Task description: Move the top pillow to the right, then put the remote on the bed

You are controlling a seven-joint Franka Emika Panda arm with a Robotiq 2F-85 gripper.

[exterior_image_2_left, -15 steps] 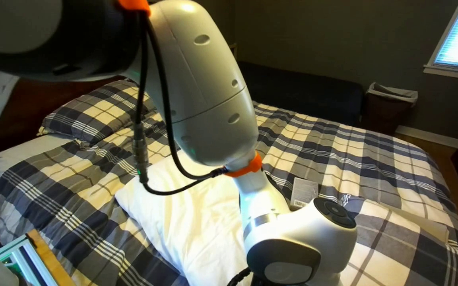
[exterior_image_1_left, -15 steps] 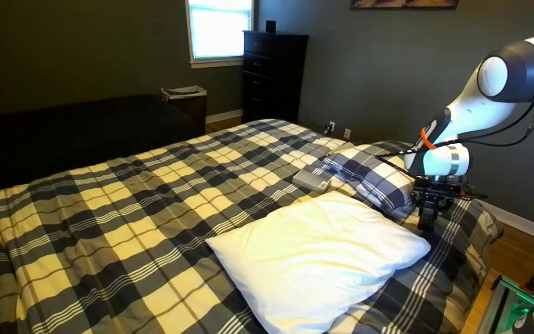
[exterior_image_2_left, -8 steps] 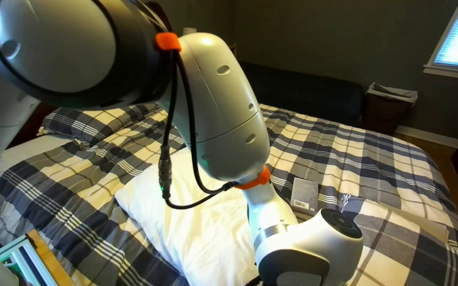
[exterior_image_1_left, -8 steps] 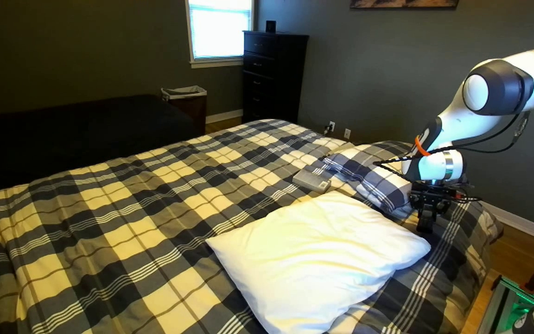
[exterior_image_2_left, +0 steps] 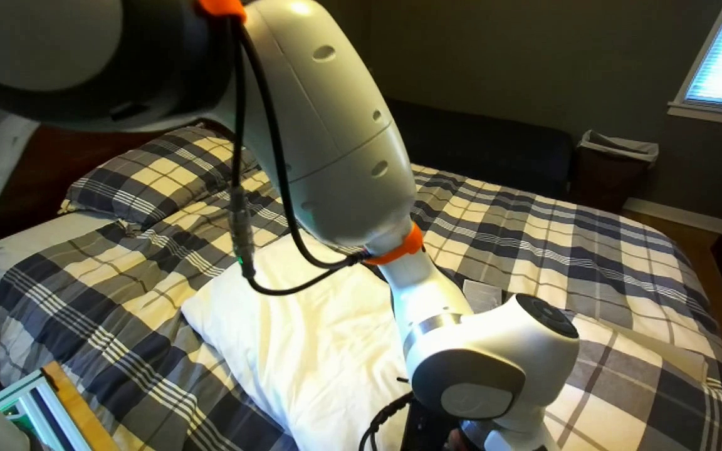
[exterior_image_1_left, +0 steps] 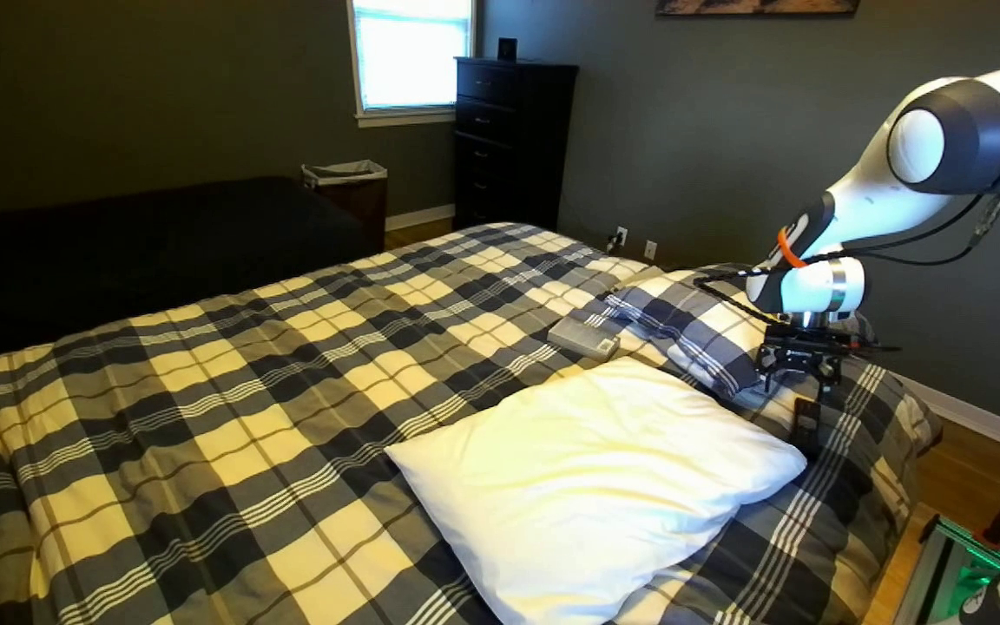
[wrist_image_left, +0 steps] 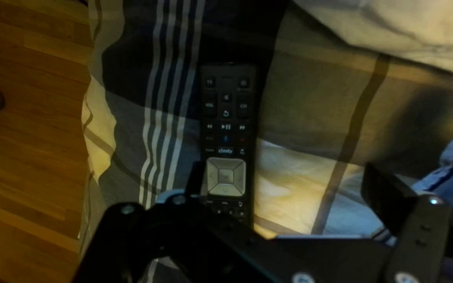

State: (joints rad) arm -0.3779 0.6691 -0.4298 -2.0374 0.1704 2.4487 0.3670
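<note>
The black remote point(wrist_image_left: 228, 143) lies face-up on the plaid bed point(exterior_image_1_left: 292, 373) (the gripper point(wrist_image_left: 283, 173) hides its lower end in the wrist view). Above it, the fingers point(wrist_image_left: 389, 200) stand wide apart. In an exterior view a white pillow point(exterior_image_1_left: 595, 486) lies just beside the remote, the plaid pillow point(exterior_image_1_left: 687, 314) beyond that, near a grey box point(exterior_image_1_left: 582, 338).

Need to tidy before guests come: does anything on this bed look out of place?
The grey box looks odd, lying on the bed beside a plaid pillow; boxes rarely belong there. The white pillow sits askew to the bed's checks. No spill shows.
</note>
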